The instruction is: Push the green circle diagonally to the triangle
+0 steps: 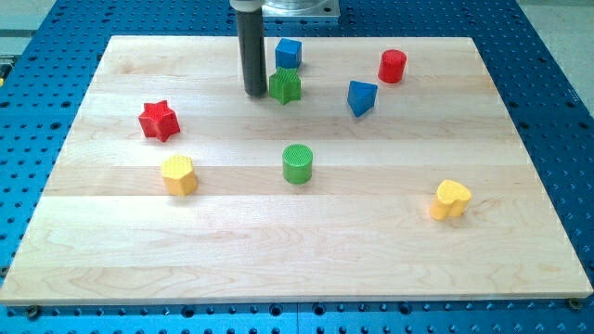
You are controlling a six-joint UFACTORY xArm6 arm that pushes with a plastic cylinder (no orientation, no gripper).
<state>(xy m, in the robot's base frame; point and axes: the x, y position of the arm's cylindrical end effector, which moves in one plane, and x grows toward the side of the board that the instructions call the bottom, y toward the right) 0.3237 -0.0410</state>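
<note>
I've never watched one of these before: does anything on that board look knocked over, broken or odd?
Nothing stands out. All eight blocks sit flat and apart on the board, none tipped or damaged. My tip rests just left of the green star, far above the green circle and left of the blue triangle.

Straight dark rod [255, 93], silvery metal mount [299, 7]

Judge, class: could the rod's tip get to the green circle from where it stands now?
Probably yes. My tip sits left of the green star, and bare board lies between it and the green circle toward the view's bottom right; nothing blocks that path.
</note>
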